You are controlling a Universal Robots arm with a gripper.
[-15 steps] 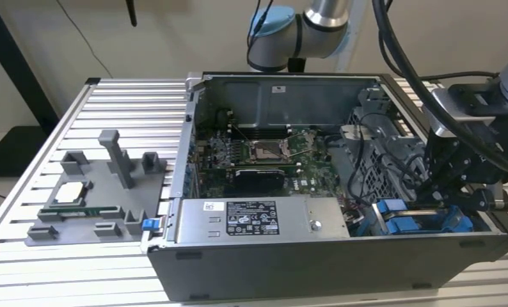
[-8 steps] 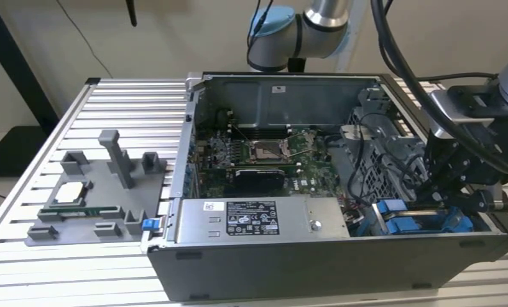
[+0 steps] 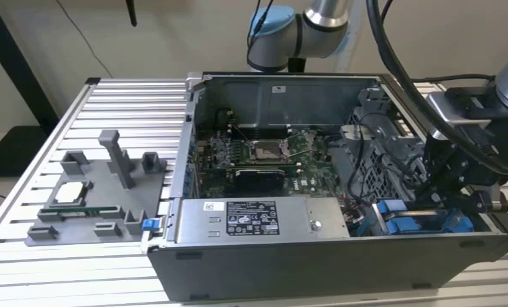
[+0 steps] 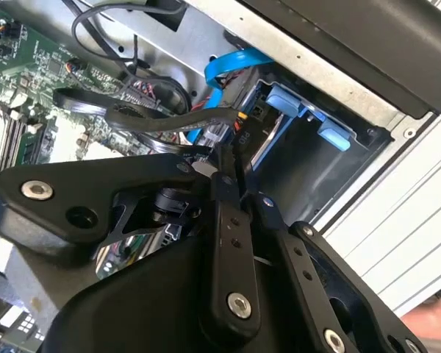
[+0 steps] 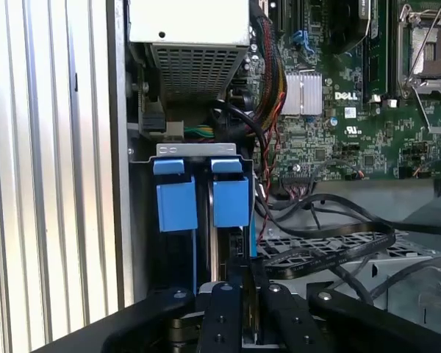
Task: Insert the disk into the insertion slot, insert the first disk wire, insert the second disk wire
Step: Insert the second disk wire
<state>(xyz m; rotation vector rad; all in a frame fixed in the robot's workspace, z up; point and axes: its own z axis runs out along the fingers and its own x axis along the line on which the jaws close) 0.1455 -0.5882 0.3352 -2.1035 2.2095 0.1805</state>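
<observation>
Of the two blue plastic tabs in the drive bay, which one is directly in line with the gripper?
In the first wrist view, the tab nearer the motherboard; the gripper sits straight below it, while the other tab lies nearer the case wall.

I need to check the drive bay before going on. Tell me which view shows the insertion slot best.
The first wrist view: it looks straight at the insertion slot, showing its grey metal frame and two blue tabs side by side. The second wrist view shows the slot at an angle, partly behind the gripper. The exterior view shows blue parts of it in front of the arm.
</observation>
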